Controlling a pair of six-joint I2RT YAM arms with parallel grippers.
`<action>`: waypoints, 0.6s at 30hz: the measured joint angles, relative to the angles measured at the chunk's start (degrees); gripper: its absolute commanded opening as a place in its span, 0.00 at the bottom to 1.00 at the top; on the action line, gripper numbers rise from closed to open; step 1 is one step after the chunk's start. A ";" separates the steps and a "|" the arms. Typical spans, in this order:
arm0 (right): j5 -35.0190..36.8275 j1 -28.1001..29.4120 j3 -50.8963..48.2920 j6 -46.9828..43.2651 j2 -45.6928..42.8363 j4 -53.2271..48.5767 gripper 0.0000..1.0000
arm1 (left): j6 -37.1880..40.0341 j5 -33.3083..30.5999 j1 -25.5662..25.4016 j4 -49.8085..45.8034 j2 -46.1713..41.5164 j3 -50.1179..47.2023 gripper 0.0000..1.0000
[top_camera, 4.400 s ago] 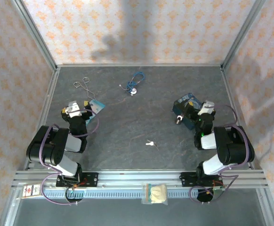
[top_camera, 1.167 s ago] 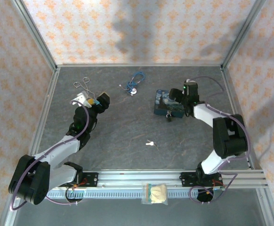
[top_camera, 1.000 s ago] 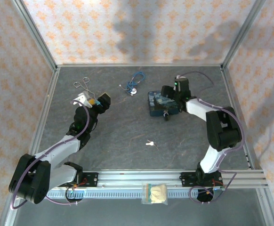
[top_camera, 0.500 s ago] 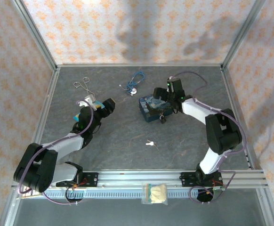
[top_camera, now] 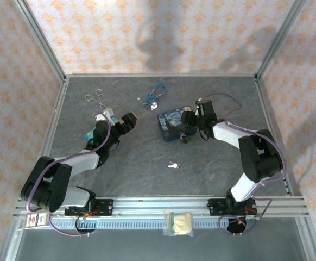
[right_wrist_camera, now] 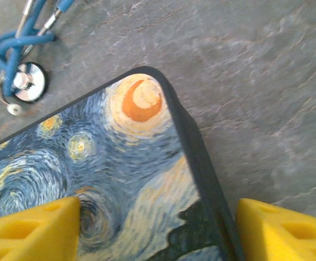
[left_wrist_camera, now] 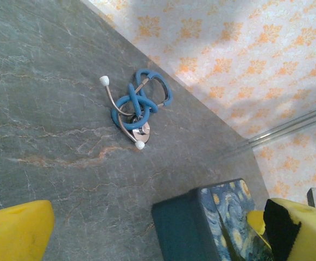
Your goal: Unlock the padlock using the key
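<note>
Your left fingers (left_wrist_camera: 17, 231), yellow-padded, stand wide apart above bare desk and hold nothing. Your right fingers (right_wrist_camera: 33, 231) stand apart astride a corner of the blue box with the starry painted lid (right_wrist_camera: 114, 157), one pad over the lid and the other beyond its dark edge. You cannot tell whether they press on it.

From overhead, the tiny dark padlock (top_camera: 184, 139) sits at the box's near edge, close to the right fingers. The small pale silver key (top_camera: 172, 165) lies alone nearer the arm bases, well apart from both sets of fingers. The wrist views show you the coiled blue stethoscope (left_wrist_camera: 139, 106) lying just beyond the box.

The desk (top_camera: 147, 185) is grey with pale veining, framed by aluminium rails (top_camera: 158, 202) and orange-patterned walls (top_camera: 93, 32). Silver scissor-like forceps (top_camera: 95, 98) lie near the far left corner. Open desk surrounds the key on every side.
</note>
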 measured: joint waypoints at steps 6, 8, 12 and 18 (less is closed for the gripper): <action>-1.49 3.37 -2.56 13.64 2.05 8.68 0.64 | 0.02 -1.75 0.00 -0.02 -3.87 -0.55 0.99; -1.29 4.90 -2.58 16.72 2.99 10.51 0.65 | 0.07 -2.49 0.00 -0.39 -5.35 -0.87 0.99; -0.76 6.78 -1.55 18.29 3.43 9.64 0.69 | 0.46 -4.02 0.00 -1.77 -8.11 -1.49 0.99; 1.90 7.10 0.13 13.44 -1.64 -0.55 0.77 | 0.46 -7.10 0.00 -3.06 -12.74 -3.61 0.99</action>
